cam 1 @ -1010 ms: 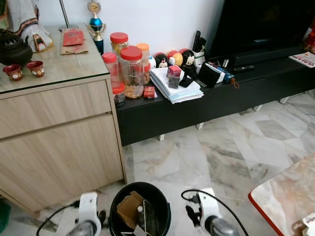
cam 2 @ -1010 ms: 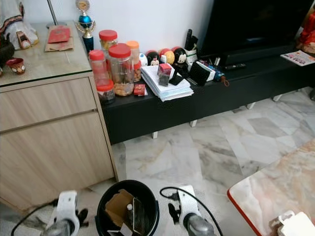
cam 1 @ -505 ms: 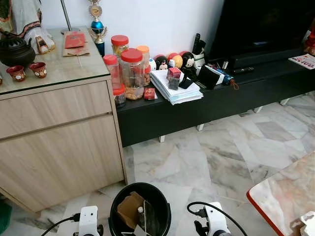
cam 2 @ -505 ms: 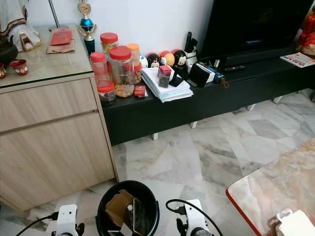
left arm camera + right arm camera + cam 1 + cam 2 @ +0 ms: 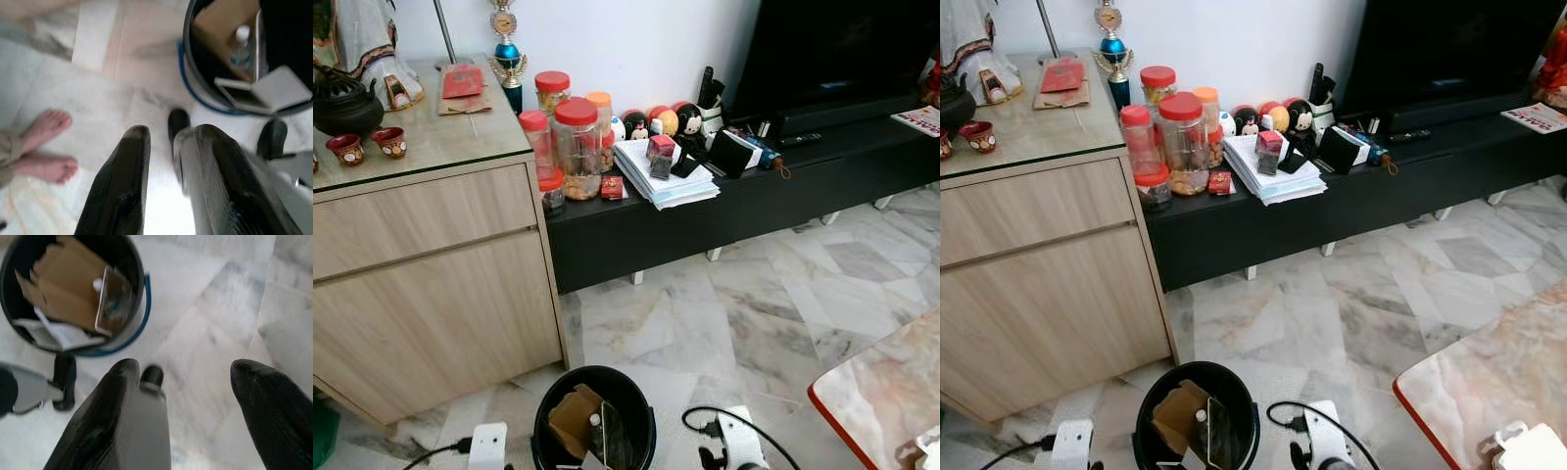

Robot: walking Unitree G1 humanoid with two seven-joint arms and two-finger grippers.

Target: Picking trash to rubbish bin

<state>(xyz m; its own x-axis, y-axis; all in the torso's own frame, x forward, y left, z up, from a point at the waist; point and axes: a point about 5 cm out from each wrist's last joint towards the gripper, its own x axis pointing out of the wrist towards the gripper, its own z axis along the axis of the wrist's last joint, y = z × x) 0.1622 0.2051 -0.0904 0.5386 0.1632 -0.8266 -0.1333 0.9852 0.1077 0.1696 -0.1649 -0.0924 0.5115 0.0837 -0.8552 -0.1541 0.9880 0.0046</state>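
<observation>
The black rubbish bin (image 5: 548, 416) stands on the marble floor right in front of me, between my two arms. It holds brown cardboard (image 5: 571, 419), a small bottle (image 5: 240, 45) and a flat white box (image 5: 279, 88). My left gripper (image 5: 171, 134) hangs low beside the bin, open, with nothing between its fingers. On the bin's other side my right gripper (image 5: 188, 367) is low over the floor, its fingers wide open and holding nothing. The bin (image 5: 138, 264) lies just beyond its fingertips.
A wooden cabinet (image 5: 431, 284) stands at the left. A low black TV console (image 5: 744, 196) with jars and papers runs along the wall. A marble table corner (image 5: 881, 392) juts in at the lower right. A person's bare feet (image 5: 46, 147) are near my left gripper.
Both wrists have sunk toward the bottom edge of the eye views, on either side of the bin. The bin and its contents have not moved.
</observation>
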